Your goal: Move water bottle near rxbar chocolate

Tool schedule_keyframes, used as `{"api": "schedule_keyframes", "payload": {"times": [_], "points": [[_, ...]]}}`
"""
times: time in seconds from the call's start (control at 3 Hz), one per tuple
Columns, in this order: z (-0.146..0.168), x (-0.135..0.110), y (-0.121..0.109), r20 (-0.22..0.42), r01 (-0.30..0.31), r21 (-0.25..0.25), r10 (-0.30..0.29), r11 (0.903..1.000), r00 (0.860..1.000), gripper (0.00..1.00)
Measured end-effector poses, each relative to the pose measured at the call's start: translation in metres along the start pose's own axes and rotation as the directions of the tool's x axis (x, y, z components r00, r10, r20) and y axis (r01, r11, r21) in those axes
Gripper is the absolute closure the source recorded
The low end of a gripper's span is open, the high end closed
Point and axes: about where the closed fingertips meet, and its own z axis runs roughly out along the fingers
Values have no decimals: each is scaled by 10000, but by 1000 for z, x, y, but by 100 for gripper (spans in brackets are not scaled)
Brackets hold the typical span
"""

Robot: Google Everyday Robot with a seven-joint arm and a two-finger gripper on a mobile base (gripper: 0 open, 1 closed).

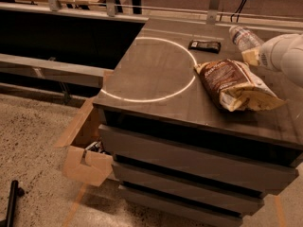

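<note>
Presently we noted the water bottle [242,37] at the far right part of the worktop [156,79], tilted with its white cap toward the far edge. Whether it rested on the surface we could not tell. The gripper [250,56] sat against the bottle's lower end, coming in from the right edge on a white arm [284,53]. The gripper was closed and holding the bottle.

The rxbar chocolate [204,45] lay flat near the far edge, just left of the bottle and apart from it.

A brown-and-cream snack bag [236,84] lay on its side toward the right edge, nearer the front than the bar. Its contents were not visible. A pale ring [118,97] was marked on the left half of the top.

Below the front edge, the drawers [189,157] were shut. An open cardboard box [87,167] stood on the floor by the front left corner, with dark items inside that we could not identify.
</note>
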Motion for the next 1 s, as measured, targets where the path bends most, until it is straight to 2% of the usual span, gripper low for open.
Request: {"api": "schedule_keyframes", "payload": {"times": [0.33, 0.67, 1.0], "points": [[8, 7, 16, -191, 10, -417, -18, 9991, 9998, 100], [12, 11, 22, -328, -42, -593, 22, 9982, 9995, 100], [19, 10, 17, -306, -193, -483, 178, 9986, 9994, 100]]}}
